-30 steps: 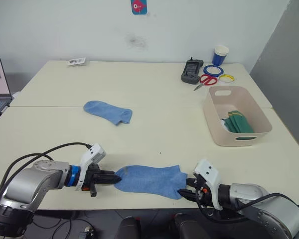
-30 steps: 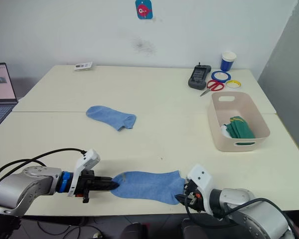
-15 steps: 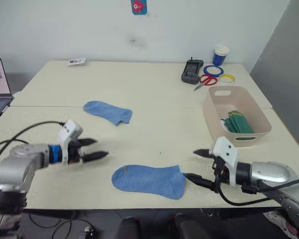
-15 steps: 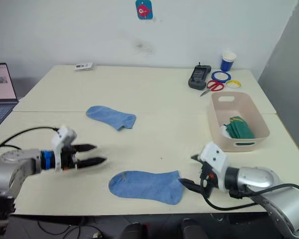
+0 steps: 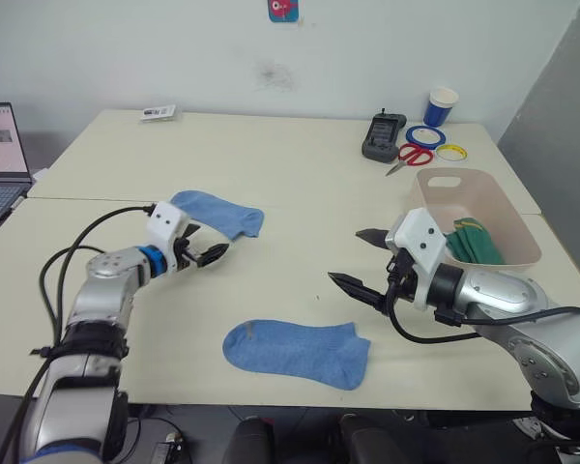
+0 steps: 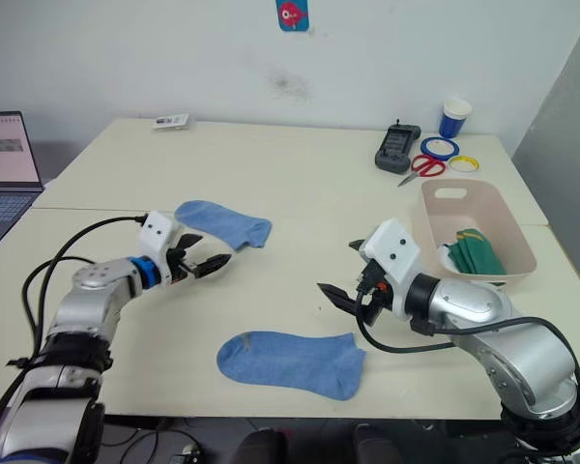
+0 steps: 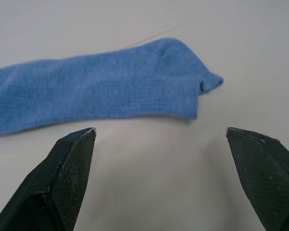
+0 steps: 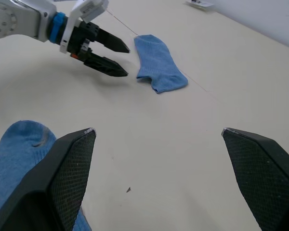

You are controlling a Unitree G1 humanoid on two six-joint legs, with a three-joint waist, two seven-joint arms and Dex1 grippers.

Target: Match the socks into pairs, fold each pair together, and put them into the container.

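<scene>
The left claw (image 5: 209, 254) gapes empty just short of a soft, ribbed blue sock (image 5: 218, 213). The right claw (image 5: 363, 261) hangs wide open, empty, above a second flat sock (image 5: 296, 352) on the smooth bench (image 5: 300, 184).

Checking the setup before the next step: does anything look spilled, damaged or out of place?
Nothing stands out. Two light blue socks lie flat and apart on the table; the container stands upright with green socks inside.

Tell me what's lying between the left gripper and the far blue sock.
Nothing: in the left wrist view only bare table separates the open left gripper from the far blue sock.
</scene>
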